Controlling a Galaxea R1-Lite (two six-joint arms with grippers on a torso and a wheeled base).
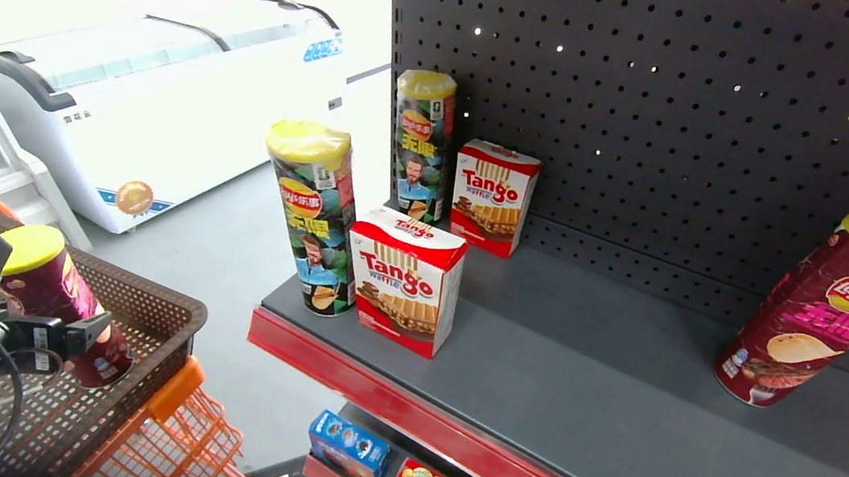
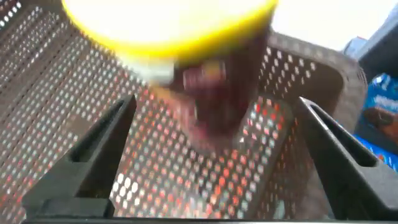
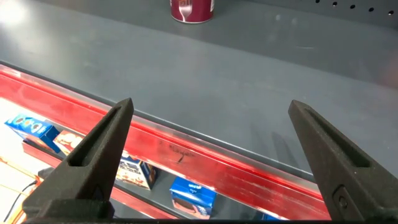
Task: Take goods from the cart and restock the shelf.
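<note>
Shelf point(image 1: 600, 390): the grey deck is mostly bare. Two cans and two boxes are grouped at its left end, and one maroon shelved can point(image 1: 820, 311) sits well apart at the right, by the back panel. Cart point(image 1: 189, 437) is at my left, with the brown basket point(image 1: 172, 313) on top. The can point(image 1: 50, 282) to stock is in the basket, yellow lid up, tilted. My left gripper point(image 2: 214, 118) is low around its body, jaws apart, one finger on each side with gaps showing, so nothing is clamped. My right gripper point(image 3: 211, 109) hangs over the shelf's red front lip, jaws wide and empty. Step, as I judge it: the pick. Next: close squarely on the can body, lift it clear of the basket wall, then carry it to the bare deck.
</note>
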